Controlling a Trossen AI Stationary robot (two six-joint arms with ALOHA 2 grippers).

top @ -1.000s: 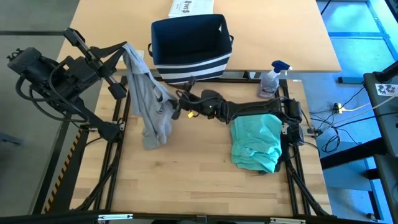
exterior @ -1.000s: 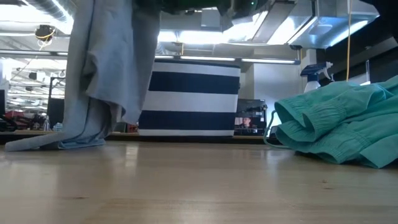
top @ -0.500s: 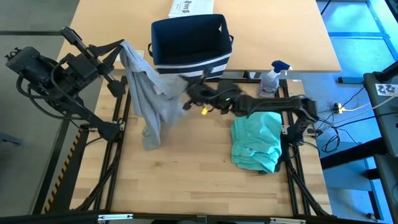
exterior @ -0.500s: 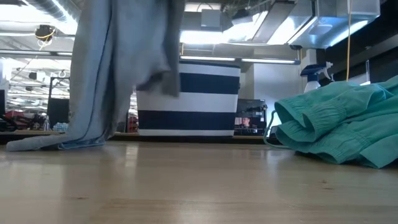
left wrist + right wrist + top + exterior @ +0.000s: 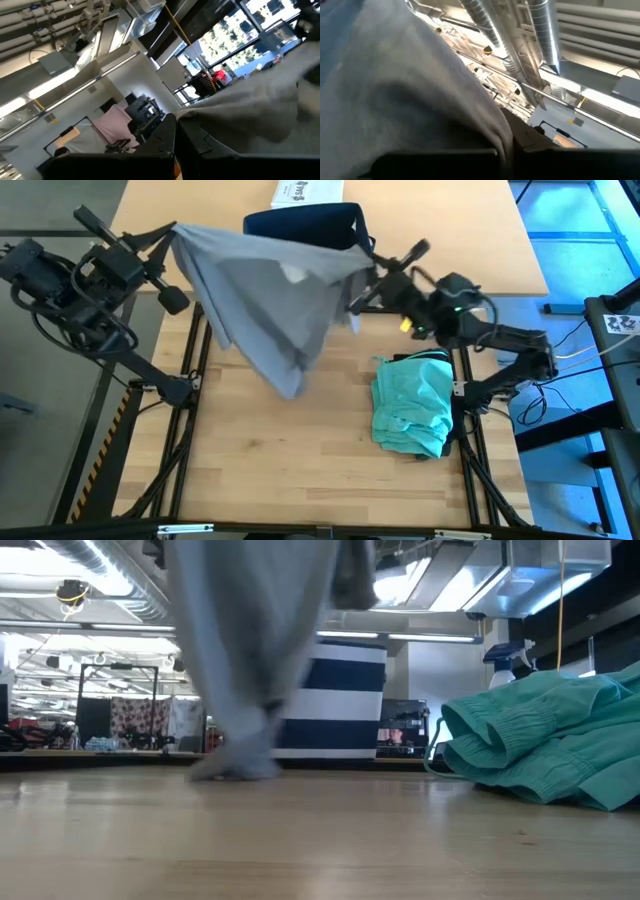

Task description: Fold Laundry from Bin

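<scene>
Above the desk, in front of the bin: the grey T-shirt (image 5: 265,295) hangs stretched between the two arms, its lower end drooping down to the desk (image 5: 300,460).
Progress: early to middle, I judge; one garment is out and lifted, not yet laid flat or folded.
Done: a teal piece (image 5: 412,408) lies folded on the desk's right side.
Left: spreading and folding the grey shirt; the bin (image 5: 340,222) is largely hidden behind the cloth, so what remains inside cannot be told.
Left gripper (image 5: 172,232): clenched on the shirt's left top edge.
Right gripper (image 5: 362,280): clenched on the opposite edge.
Shirt's look: plain grey, soft, pulled taut along the top, narrowing to a point below.
</scene>
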